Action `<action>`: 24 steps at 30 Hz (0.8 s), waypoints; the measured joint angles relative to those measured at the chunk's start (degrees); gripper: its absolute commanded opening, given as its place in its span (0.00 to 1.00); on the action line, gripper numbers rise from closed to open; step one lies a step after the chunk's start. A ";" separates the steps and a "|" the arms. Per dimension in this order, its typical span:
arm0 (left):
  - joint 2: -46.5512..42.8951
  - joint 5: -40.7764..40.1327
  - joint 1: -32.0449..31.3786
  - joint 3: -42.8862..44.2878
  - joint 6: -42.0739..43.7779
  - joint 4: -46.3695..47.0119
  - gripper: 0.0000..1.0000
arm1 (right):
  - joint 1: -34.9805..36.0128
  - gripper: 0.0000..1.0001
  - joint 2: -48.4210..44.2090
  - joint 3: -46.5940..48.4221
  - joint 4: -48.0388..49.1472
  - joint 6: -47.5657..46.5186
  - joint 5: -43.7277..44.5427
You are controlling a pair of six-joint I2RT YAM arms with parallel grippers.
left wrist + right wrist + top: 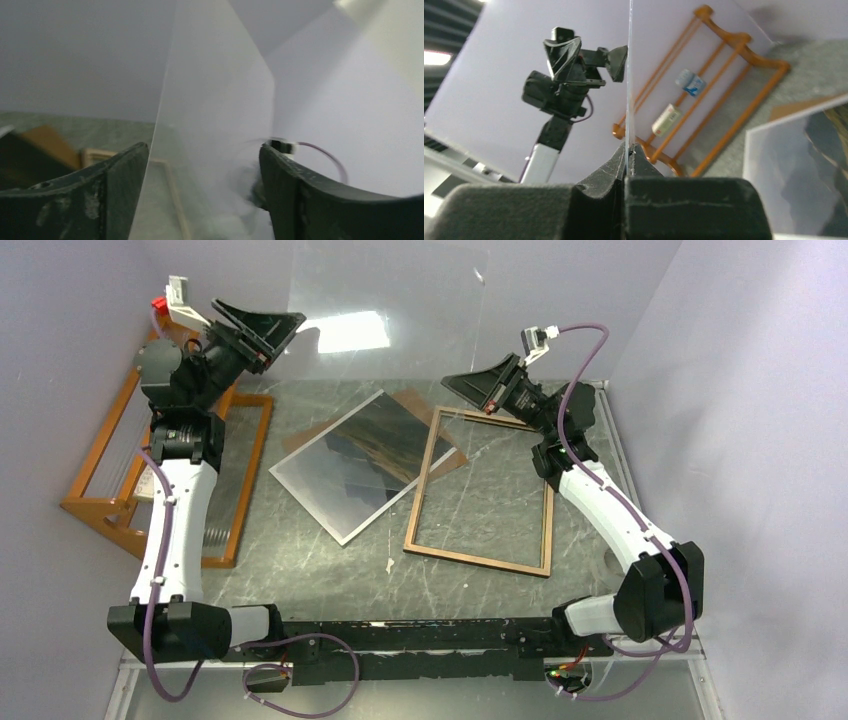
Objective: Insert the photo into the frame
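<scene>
Photo [355, 465] lying beside frame [480, 562], right pincer [626, 152] clenched on clear pane [215, 115], left pincer [204, 150] released around it

Top view: high at near edge, facing down on table [330, 570]. Wrist views: close, facing each other across pane [215, 125].

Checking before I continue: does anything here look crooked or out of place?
The photo lies askew, diagonal to the frame, partly on the brown backing board. The clear pane is held up on edge, pinched only by the right gripper; the left gripper is open around it.
</scene>
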 measured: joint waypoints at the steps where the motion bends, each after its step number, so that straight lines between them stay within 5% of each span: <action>1: -0.24 -2.03 0.00 -1.11 2.36 -2.91 0.94 | -0.24 0.00 -0.26 -0.39 -2.89 -1.01 0.35; 11: 5.90 -13.73 0.74 -8.72 17.00 -22.10 0.95 | -3.23 0.00 1.92 -2.23 -28.83 -10.75 3.10; 24: 21.29 -2.34 -0.63 -11.08 19.45 -21.92 0.95 | -11.26 0.00 11.82 -1.77 -41.13 -21.88 4.24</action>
